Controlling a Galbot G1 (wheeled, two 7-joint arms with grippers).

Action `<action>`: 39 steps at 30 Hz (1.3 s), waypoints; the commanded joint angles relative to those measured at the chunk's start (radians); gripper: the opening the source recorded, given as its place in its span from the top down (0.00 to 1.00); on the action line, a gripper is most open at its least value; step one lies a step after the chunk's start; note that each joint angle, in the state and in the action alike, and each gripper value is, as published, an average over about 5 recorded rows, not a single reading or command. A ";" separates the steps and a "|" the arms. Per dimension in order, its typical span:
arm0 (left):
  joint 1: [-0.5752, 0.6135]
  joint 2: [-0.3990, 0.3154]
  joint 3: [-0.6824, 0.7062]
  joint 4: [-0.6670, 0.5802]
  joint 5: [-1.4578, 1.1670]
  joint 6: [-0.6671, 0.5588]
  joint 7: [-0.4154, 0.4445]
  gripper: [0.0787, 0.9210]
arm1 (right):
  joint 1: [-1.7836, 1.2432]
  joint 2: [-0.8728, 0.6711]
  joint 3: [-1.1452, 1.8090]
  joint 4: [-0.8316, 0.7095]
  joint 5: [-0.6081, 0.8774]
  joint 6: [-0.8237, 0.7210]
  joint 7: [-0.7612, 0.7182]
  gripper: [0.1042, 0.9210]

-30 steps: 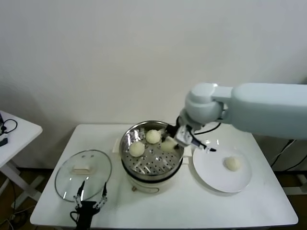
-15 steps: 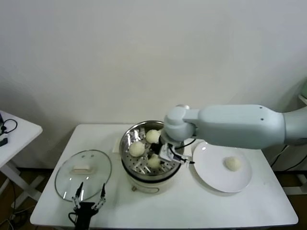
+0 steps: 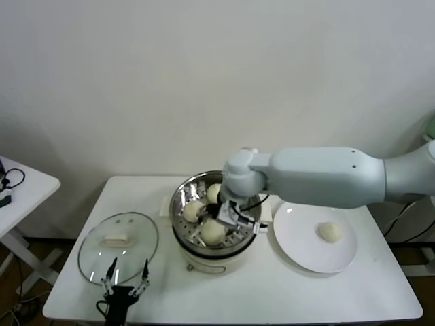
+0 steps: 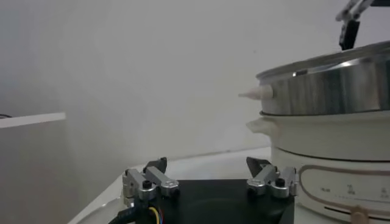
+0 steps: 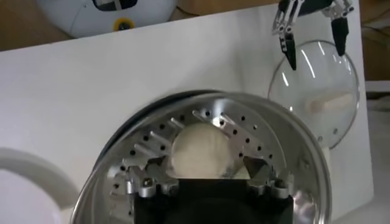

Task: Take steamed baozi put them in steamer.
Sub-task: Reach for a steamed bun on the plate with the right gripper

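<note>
Since a second ago my right arm has swung from the steamer's rim toward the middle of the pot, carrying a bun down to the front of the tray, and its jaws have now parted. My right gripper [image 3: 219,224] sits low inside the steamer [image 3: 183,234], fingers spread on either side of the front baozi [image 3: 212,232], which rests on the perforated tray; from my right wrist camera that bun [image 5: 203,151] lies between the two finger bases with a gap at each side, so I am no longer clamping it. Two more buns sit farther back in the pot, one to the left [image 3: 193,210] and one behind [image 3: 213,193], partly hidden by my arm. A fourth baozi [image 3: 329,231] lies alone on the white plate [image 3: 299,251], just to the right of the steamer. The glass lid [image 3: 117,246] lies flat on the table [image 3: 272,299] to the steamer's left. My left gripper [image 3: 126,278] hangs parked at the table's near edge, just in front of the lid, fingers apart and holding nothing.
</note>
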 commanded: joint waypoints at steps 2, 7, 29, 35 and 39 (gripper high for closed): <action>-0.002 0.000 0.006 -0.001 0.001 0.001 0.001 0.12 | 0.346 -0.198 -0.179 -0.060 0.315 0.050 -0.100 0.12; -0.003 0.001 0.008 -0.008 -0.007 0.001 0.001 0.12 | 0.463 -0.354 -0.442 -0.118 0.447 -0.025 -0.109 0.12; -0.027 -0.001 -0.002 -0.006 -0.081 0.002 0.000 0.12 | -0.393 -0.620 0.130 -0.386 0.076 -0.239 0.006 0.12; -0.030 0.001 -0.005 0.000 -0.087 0.003 -0.001 0.12 | -0.454 -0.583 0.194 -0.439 0.051 -0.232 0.015 0.12; -0.030 0.002 -0.004 0.004 -0.085 0.002 -0.001 0.12 | -0.497 -0.544 0.252 -0.493 0.029 -0.222 0.030 0.12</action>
